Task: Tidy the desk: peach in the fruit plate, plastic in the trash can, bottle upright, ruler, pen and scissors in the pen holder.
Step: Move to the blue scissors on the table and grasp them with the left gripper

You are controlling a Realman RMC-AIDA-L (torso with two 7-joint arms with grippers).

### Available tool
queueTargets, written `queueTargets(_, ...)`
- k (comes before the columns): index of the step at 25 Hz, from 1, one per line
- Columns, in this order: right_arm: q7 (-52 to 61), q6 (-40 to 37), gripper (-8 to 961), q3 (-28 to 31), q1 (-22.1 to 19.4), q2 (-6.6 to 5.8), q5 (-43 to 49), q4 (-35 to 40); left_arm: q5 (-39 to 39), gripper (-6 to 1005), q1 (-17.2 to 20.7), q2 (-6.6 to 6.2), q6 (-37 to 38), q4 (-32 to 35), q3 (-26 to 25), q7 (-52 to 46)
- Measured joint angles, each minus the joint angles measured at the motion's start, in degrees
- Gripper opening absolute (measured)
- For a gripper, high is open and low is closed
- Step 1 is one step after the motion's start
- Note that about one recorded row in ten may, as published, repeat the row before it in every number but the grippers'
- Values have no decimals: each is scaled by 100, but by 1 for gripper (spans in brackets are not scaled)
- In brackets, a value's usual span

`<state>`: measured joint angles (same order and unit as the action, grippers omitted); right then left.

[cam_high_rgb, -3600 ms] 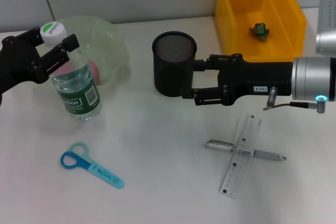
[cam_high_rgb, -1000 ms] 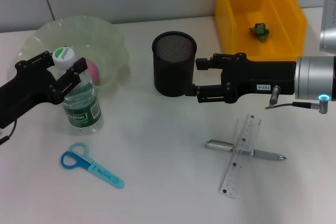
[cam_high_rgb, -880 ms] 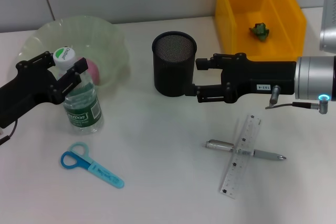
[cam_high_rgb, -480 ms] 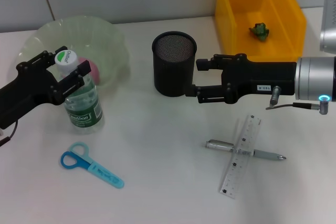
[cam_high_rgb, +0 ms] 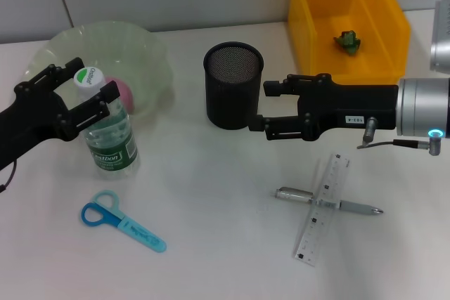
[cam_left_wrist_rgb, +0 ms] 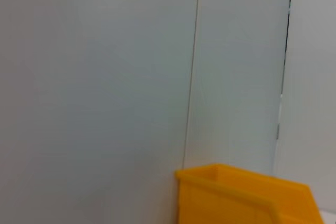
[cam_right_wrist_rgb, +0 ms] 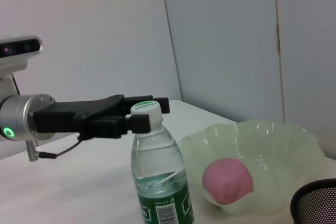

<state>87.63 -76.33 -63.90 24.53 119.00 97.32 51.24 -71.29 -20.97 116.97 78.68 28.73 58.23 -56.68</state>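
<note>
The bottle (cam_high_rgb: 107,131) stands upright, light and tippy; hold it at the neck. The left pincer (cam_high_rgb: 79,96) is spread around its cap; the right pincer (cam_high_rgb: 270,107), spread, waits beside the pen holder (cam_high_rgb: 233,85).

Legible text on bottle (cam_high_rgb: 109,138).

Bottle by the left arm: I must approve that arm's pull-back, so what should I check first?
1. Bottle upright on the desk: ok.
2. Left hand open, fingers either side of the neck: ok.
3. Fingers free of the neck all round: cannot tell.
4. Peach in the fruit plate, clear of the bottle: ok.
5. Scissors, pen and ruler in the pen holder: not ok, all lie on the desk.
6. Right hand open beside the pen holder, far from the bottle: ok.
</note>
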Motion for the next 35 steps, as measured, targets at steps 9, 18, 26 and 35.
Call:
queueTargets(9,115,-402,794,0,-48,-106,47,10,-42,814,258,-190,570,369,19,-883)
queueTargets(18,374,-1149,794,379,-318,-353,408,99,-777,809,709,-207,1043,1568,-5,-2162)
queueTargets(26,375,-1810,794,1253,-440,-353,985,150,-1887,806,852,-5,1250,2723,19,-3204)
queueTargets(35,346,-1875,794,1385,-471,-358,1404,143,-2589,802,866,48,1944,3749,-6,-4233)
